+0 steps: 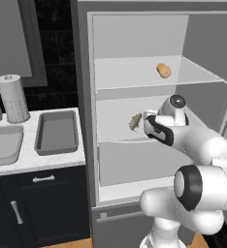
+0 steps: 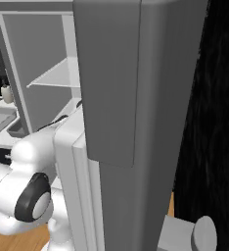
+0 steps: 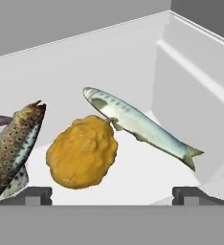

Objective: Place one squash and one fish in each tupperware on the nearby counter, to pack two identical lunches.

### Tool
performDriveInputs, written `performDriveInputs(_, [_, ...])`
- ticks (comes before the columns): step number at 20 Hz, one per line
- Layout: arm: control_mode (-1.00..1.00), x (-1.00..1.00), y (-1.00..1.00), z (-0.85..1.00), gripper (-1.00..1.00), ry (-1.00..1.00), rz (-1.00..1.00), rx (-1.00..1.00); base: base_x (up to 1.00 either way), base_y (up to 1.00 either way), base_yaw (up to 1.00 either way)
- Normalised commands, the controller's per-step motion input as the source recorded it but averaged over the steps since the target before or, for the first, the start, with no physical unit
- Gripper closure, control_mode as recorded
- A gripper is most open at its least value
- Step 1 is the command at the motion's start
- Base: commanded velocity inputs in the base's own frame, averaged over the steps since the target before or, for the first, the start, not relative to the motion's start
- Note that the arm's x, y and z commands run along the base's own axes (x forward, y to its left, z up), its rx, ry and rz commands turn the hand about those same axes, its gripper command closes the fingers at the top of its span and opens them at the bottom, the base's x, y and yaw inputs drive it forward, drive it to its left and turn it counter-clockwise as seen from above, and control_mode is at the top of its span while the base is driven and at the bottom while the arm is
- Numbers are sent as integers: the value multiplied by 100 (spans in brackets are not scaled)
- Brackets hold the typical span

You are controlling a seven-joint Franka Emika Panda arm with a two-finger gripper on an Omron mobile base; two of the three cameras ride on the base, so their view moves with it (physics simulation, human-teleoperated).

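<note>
The arm reaches into the open fridge (image 1: 135, 29), its fingers (image 3: 112, 194) spread wide and gripping nothing. In the hand view they frame a lumpy orange squash (image 3: 83, 152) on the white middle shelf (image 3: 85, 72). A silvery fish (image 3: 140, 124) lies just behind and to one side of it, nose near the squash top, and a brown spotted fish (image 3: 13, 143) lies on the other side. A second squash (image 1: 164, 70) sits on the upper shelf (image 1: 135, 75). Two grey trays rest side by side on the bench (image 1: 47, 157).
</note>
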Motion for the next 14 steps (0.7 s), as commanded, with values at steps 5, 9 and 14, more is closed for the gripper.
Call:
performDriveInputs(5, [-100,48,0,-9,-100,0,0,0,0,0,0])
performDriveInputs(9, [-100,36,0,-17,-100,0,0,0,0,0,0])
performDriveInputs(14, [-100,26,0,-30,-100,0,0,0,0,0,0])
